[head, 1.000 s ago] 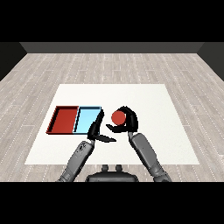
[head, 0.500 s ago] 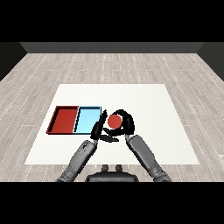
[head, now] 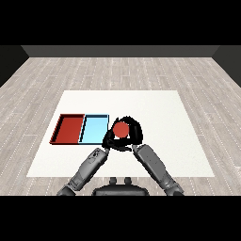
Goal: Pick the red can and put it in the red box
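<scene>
Two trays [head: 70,141] on white table [head: 164,117], wood floor [head: 117,70], right hand [head: 132,134] curled round red can [head: 121,129]

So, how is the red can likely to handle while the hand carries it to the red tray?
The red can looks stiff and round, so it would probably roll if laid on its side. The right hand curls round it, which suits its shape. Its smooth look suggests it could slip. Weight cannot be judged.
</scene>
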`<move>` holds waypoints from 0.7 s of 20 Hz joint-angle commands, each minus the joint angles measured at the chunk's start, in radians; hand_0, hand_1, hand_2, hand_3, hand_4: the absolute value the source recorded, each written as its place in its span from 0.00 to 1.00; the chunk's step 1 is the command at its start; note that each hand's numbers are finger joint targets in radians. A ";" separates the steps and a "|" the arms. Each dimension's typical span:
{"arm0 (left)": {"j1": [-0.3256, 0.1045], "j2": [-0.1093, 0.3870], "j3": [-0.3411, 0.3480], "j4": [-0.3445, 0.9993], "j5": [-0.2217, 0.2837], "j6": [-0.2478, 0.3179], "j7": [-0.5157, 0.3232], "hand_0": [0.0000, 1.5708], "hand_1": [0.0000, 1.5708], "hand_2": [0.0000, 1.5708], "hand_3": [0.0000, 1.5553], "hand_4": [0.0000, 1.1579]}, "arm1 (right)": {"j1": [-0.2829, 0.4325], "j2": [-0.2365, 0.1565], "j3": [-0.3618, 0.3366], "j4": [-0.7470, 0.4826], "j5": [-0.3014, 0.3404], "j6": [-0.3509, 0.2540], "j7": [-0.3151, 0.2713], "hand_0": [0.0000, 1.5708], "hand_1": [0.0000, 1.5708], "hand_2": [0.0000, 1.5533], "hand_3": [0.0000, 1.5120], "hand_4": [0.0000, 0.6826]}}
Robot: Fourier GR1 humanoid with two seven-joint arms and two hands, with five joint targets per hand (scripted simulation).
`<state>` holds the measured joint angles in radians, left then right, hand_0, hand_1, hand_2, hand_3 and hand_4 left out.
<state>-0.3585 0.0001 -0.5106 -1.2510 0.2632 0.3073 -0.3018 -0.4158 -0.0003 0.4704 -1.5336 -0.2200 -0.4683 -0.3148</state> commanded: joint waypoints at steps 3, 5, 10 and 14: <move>0.015 0.000 0.001 -0.008 0.010 -0.037 0.007 0.00 0.00 0.00 0.00 0.00 | 0.090 0.000 0.098 0.001 -0.040 -0.036 -0.094 0.97 0.97 0.94 0.94 0.97; 0.088 0.028 0.033 -0.055 -0.010 -0.098 -0.038 0.00 0.00 0.00 0.00 0.00 | 0.017 0.000 0.032 -0.029 -0.026 -0.018 -0.014 0.97 0.97 0.94 0.93 0.95; -0.018 0.000 0.024 0.029 0.034 0.023 -0.013 0.00 0.00 0.00 0.00 0.00 | -0.025 0.000 0.075 0.076 -0.032 -0.042 -0.069 0.96 0.96 0.94 0.93 0.93; -0.017 0.000 0.042 0.007 0.132 0.131 -0.002 0.92 0.92 0.94 0.92 0.96 | -0.020 0.000 0.100 0.036 -0.026 -0.071 -0.016 0.99 0.99 0.94 0.92 0.96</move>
<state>-0.3458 0.0047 -0.5171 -1.2577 0.3247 0.3952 -0.3229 -0.4374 -0.0022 0.5698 -1.4938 -0.2514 -0.5435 -0.3573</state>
